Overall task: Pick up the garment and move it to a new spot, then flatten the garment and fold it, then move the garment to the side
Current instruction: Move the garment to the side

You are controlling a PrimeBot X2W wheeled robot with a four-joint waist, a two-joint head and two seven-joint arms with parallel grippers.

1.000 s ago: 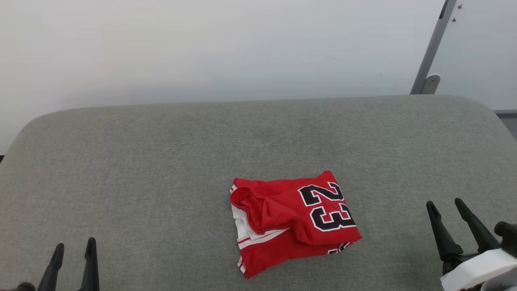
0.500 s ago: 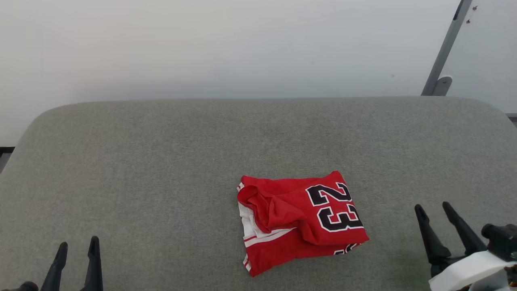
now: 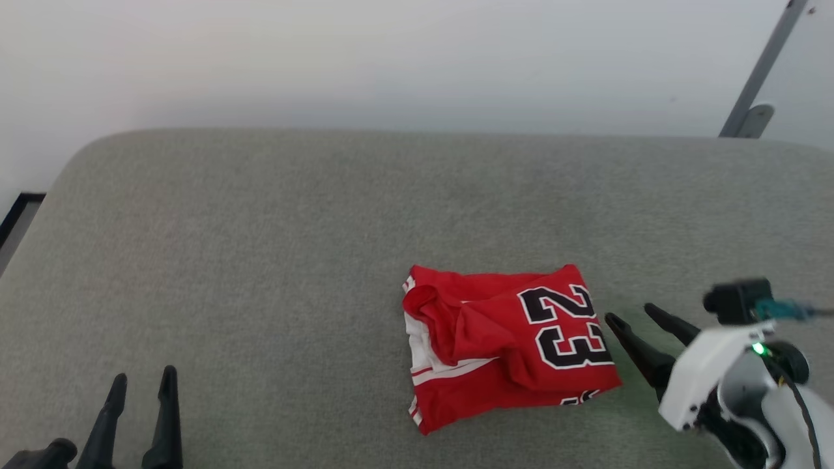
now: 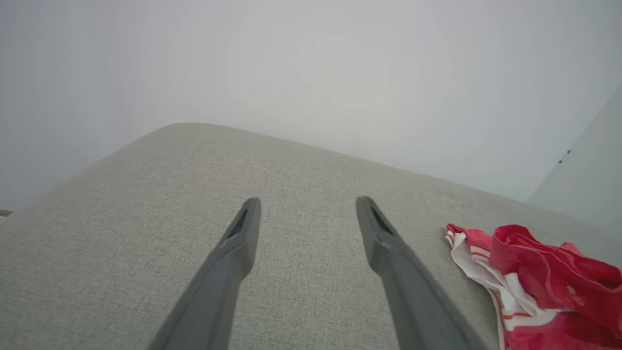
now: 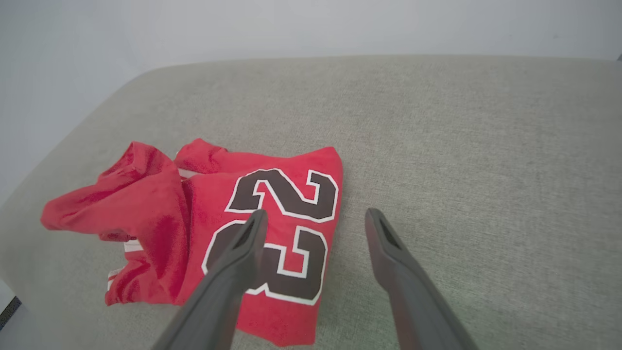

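The garment is a red jersey with white trim and a black "23", lying folded and a little rumpled on the grey cushioned surface. My right gripper stands open just right of its edge, fingers pointing at it and nothing between them. In the right wrist view the garment lies under and left of the spread right gripper. My left gripper is open at the lower left, far from the garment. The left wrist view has the left gripper over bare fabric and the garment at the right edge.
A pale wall runs behind the cushioned surface. A grey metal pole with a bracket leans at the upper right. The cushion's rounded left corner falls away to a dark floor strip.
The head camera has shifted, so the whole scene sits further right. My right gripper has swung in toward the garment's right edge, fingers now pointing left at it. The left gripper holds still.
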